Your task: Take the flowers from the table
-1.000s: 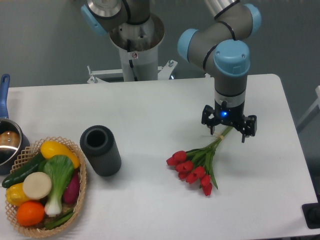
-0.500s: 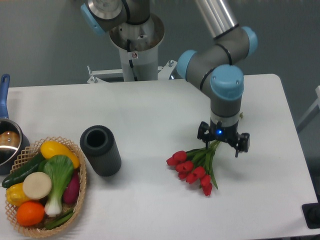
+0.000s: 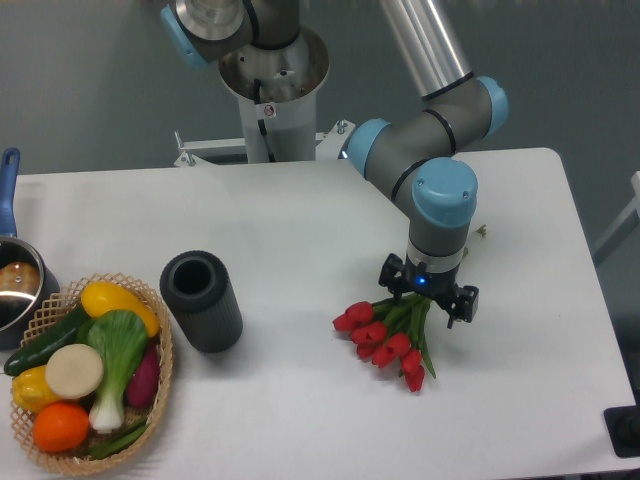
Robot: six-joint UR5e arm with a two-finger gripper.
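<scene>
The flowers point(image 3: 385, 340), a bunch of red tulips with green stems, lie on the white table point(image 3: 300, 220) right of centre, buds pointing to the front left. My gripper point(image 3: 427, 297) points straight down over the stems just behind the buds. Its fingers stand apart on either side of the stems, open. The upper part of the stems is hidden under the gripper and wrist; a stem tip shows behind the arm.
A dark grey cylinder vase point(image 3: 201, 300) stands left of the flowers. A wicker basket point(image 3: 158, 375) with vegetables and fruit sits at the front left corner. A pot with a blue handle point(image 3: 10, 270) is at the left edge. The robot base point(image 3: 270, 90) stands behind the table.
The gripper has moved forward and left along the stems toward the buds, and lower. The flowers have not moved.
</scene>
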